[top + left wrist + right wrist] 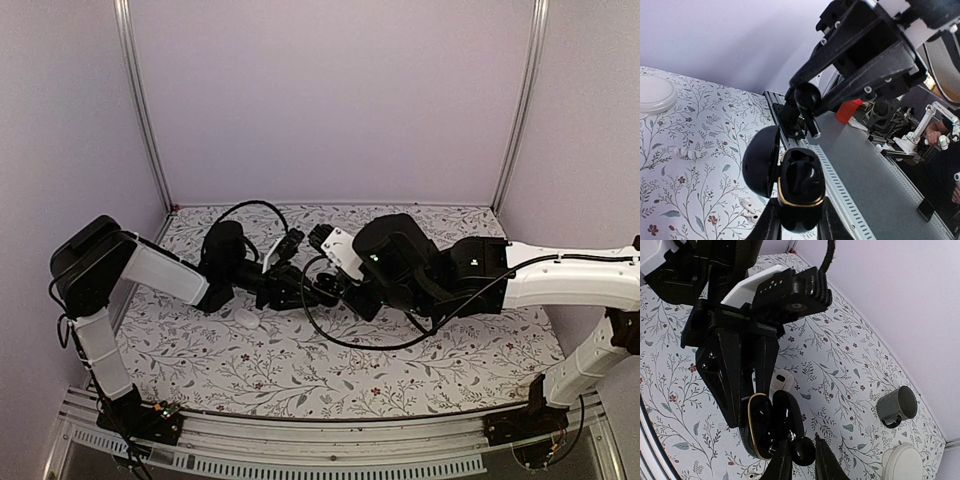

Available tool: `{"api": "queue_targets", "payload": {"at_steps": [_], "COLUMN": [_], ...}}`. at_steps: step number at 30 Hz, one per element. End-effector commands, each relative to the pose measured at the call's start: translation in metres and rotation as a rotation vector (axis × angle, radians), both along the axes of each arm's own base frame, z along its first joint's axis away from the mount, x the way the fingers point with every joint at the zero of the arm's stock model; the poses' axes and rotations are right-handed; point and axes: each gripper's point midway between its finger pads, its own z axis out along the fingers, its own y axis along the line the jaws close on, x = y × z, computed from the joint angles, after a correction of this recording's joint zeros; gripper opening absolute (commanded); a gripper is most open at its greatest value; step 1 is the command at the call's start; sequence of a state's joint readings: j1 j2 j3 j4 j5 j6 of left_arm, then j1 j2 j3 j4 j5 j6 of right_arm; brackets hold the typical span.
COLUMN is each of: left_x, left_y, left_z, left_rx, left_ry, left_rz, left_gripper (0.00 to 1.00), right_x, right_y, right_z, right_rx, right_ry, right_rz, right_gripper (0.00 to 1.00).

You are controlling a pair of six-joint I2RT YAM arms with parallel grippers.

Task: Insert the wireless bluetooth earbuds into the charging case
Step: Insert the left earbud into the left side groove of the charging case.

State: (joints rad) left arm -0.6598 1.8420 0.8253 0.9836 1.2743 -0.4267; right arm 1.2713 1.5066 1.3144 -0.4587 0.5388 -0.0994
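Two grippers meet mid-frame in the top view. The left gripper (799, 222) clamps the glossy black gold-rimmed charging case (801, 182) at lower centre, its lid (762, 160) open. The right gripper (802, 457) pinches a glossy black earbud (807, 97) just above it. Any logo is too blurred to read.

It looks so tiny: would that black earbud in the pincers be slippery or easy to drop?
Probably slippery: the black earbud looks glossy and rounded where the right gripper pinches it. Likely light and stiff, being a small hard shell. If dropped, its round head might roll.
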Motion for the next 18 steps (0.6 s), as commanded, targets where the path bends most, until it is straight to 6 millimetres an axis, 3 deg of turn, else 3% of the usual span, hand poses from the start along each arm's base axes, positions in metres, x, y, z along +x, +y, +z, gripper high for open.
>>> {"api": "queue_targets", "payload": {"at_steps": [1, 18], "left_x": [0.0, -0.003], "left_y": [0.001, 0.004], "left_z": [0.014, 0.015], "left_rx": [-0.005, 0.005], "left_ry": [0.04, 0.114], "left_rz": [-0.035, -0.065], "left_gripper": [0.0, 0.0], "right_x": [-0.002, -0.005], "right_y": [0.006, 0.007], "right_z": [-0.003, -0.014], "right_rx": [-0.03, -0.096], "right_ry": [-0.03, -0.056], "right_rz": [0.017, 0.027], "right_gripper": [0.18, 0.18]}}
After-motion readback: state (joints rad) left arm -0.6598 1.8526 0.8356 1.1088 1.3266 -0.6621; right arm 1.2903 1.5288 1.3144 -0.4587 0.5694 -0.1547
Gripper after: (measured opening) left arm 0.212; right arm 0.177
